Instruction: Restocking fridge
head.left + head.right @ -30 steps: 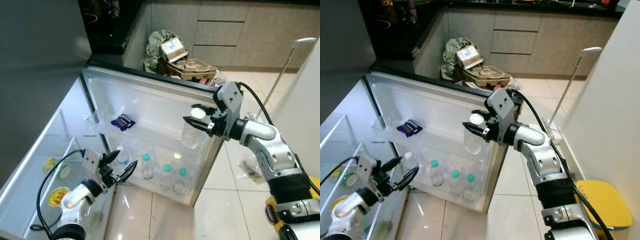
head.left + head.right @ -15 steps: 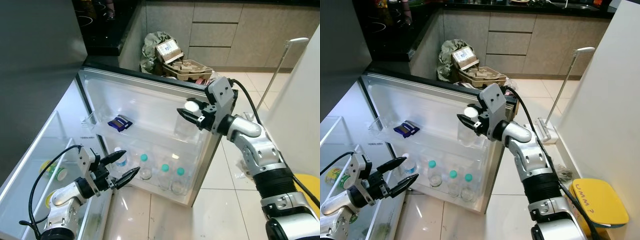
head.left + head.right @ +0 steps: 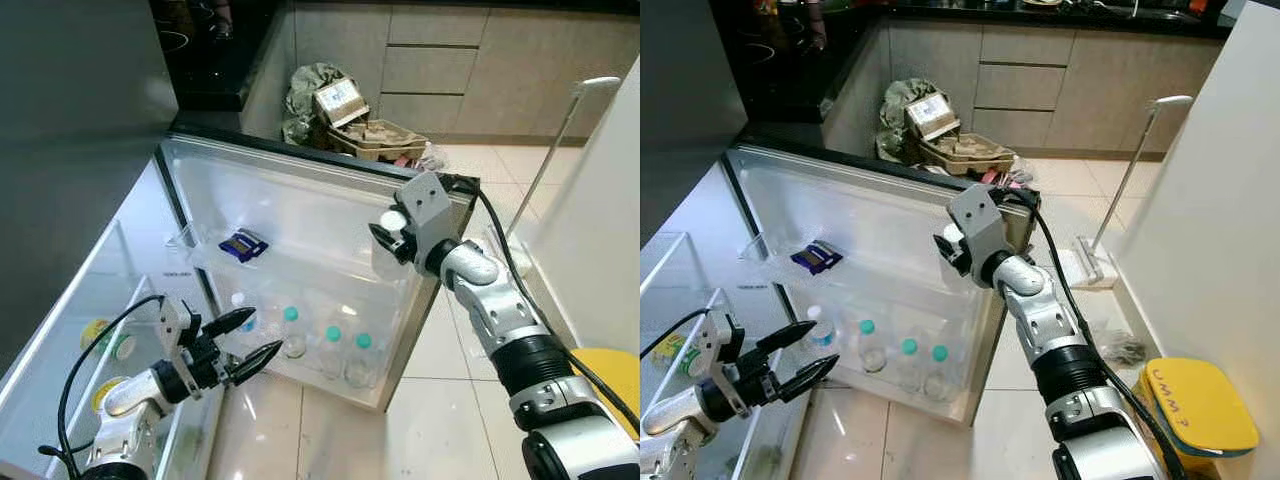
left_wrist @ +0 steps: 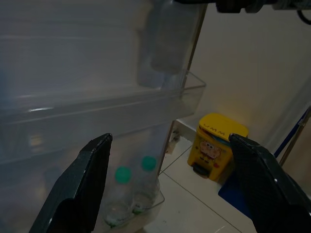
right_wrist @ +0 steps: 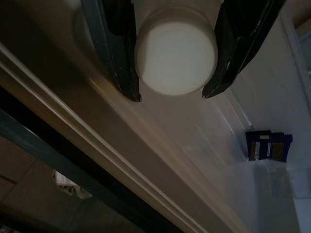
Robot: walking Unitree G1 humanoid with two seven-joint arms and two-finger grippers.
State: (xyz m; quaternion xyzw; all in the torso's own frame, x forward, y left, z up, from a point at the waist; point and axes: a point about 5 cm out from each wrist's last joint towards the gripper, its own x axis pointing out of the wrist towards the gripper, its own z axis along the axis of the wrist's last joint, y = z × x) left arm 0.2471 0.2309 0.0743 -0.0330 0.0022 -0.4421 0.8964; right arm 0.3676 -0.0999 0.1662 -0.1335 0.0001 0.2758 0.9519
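Note:
The fridge door point(image 3: 300, 200) stands wide open with its shelves facing me. My right gripper point(image 3: 392, 228) is shut on a clear bottle point(image 3: 386, 262) just under its white cap point(image 5: 175, 56), one finger point(image 5: 116, 43) on each side. The bottle hangs at the right end of the door's upper shelf. My left gripper point(image 3: 262, 332) is open and holds nothing, low down beside the bottom door shelf. Several green-capped bottles point(image 3: 326, 345) stand in that shelf. A dark blue packet point(image 3: 244, 243) lies on the upper shelf's left part.
Fridge drawers point(image 3: 110, 335) with yellow-lidded items lie at my lower left. A pile of cardboard and bags point(image 3: 350, 115) sits behind the door by the cabinets. A white mop pole point(image 3: 560, 140) leans on the right wall, and a yellow bin point(image 3: 1195, 405) stands on the tiled floor.
My right arm has drawn in and turned, keeping the bottle near the shelf's right end. The left gripper's fingers are about as wide open as before. The camera has shifted slightly.

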